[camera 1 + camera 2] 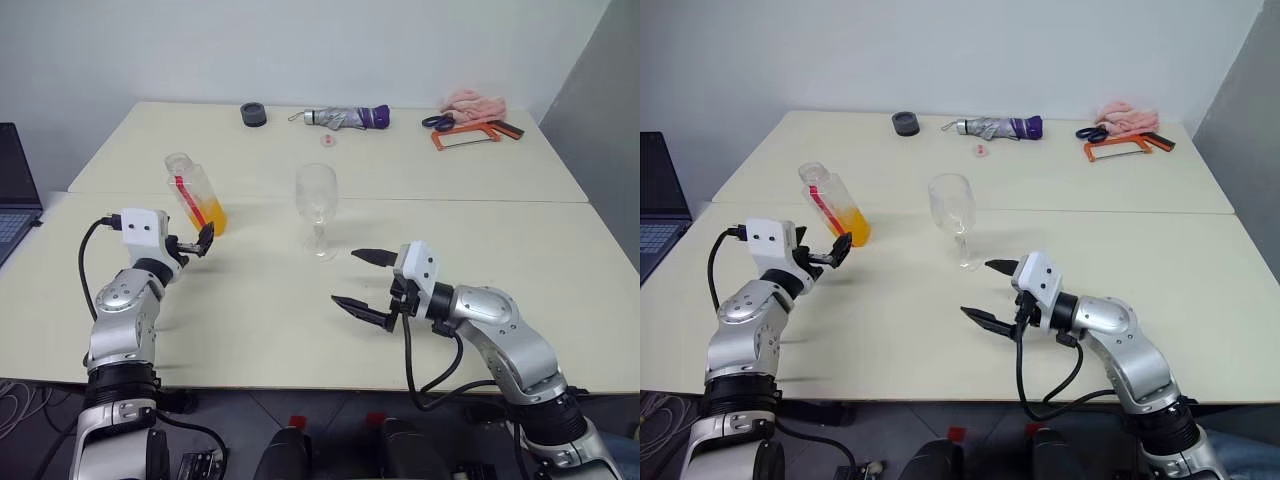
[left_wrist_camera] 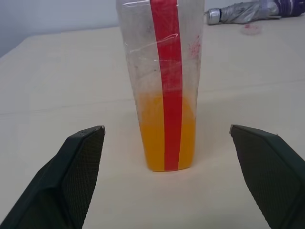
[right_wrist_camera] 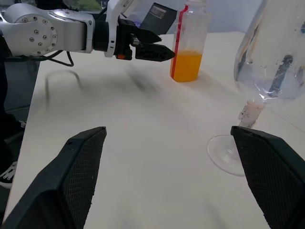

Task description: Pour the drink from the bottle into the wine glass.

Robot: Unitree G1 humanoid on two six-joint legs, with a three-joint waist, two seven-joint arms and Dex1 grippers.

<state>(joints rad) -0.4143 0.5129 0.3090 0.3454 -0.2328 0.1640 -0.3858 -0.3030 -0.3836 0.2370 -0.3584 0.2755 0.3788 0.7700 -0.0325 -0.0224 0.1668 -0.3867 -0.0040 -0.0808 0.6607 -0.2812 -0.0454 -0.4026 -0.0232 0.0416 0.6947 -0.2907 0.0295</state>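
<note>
Two claws, both spread wide and empty: my left claw (image 1: 198,243) sits just short of the small clear plastic bottle (image 1: 194,192) of orange drink (image 1: 212,215), my right claw (image 1: 362,282) near the clear stemmed wine glass (image 1: 317,207) on the beige surface (image 1: 500,250).

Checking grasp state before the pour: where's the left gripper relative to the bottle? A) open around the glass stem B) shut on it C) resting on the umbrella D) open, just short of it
D: the left gripper is open, its fingers apart in front of the bottle, not touching it.
</note>
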